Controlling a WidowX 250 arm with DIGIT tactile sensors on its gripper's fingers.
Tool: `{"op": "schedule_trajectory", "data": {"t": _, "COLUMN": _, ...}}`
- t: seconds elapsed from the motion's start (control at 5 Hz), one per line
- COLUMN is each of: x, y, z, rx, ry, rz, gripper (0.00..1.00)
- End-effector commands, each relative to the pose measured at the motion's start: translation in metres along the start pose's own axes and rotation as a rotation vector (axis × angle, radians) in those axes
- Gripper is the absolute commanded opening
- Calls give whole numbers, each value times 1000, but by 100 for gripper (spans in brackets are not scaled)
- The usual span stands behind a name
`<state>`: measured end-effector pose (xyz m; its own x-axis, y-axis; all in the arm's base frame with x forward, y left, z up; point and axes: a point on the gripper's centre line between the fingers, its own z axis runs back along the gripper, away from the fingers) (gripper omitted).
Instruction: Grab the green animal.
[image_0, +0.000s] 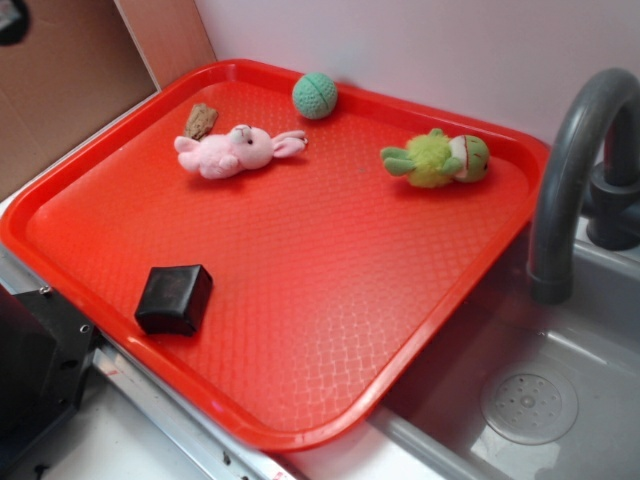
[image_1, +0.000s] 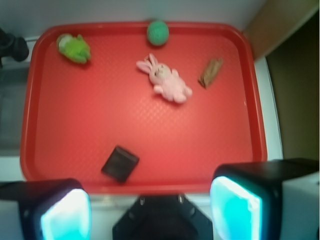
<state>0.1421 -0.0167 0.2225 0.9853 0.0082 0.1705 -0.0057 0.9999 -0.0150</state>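
The green animal, a fuzzy yellow-green plush with darker green limbs and head, lies on its side near the far right corner of the red tray. In the wrist view it sits at the tray's far left corner. My gripper hovers high over the tray's near edge, well away from the toy. Its two fingers with cyan pads stand wide apart, open and empty. The gripper's fingers do not show in the exterior view.
A pink plush bunny, a teal knitted ball, a small brown piece and a black block lie on the tray. A grey faucet and sink stand to the right.
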Motion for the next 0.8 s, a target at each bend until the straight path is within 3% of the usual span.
{"op": "schedule_trajectory", "data": {"t": 0.0, "x": 57, "y": -14, "z": -52, "rx": -6, "ry": -114, "rz": -145, "gripper": 100}}
{"op": "schedule_trajectory", "data": {"t": 0.2, "x": 92, "y": -40, "z": -79, "rx": -100, "ry": -151, "rz": -360, "gripper": 100}}
{"op": "schedule_trajectory", "data": {"t": 0.6, "x": 143, "y": -76, "z": -128, "rx": -54, "ry": -122, "rz": -529, "gripper": 100}}
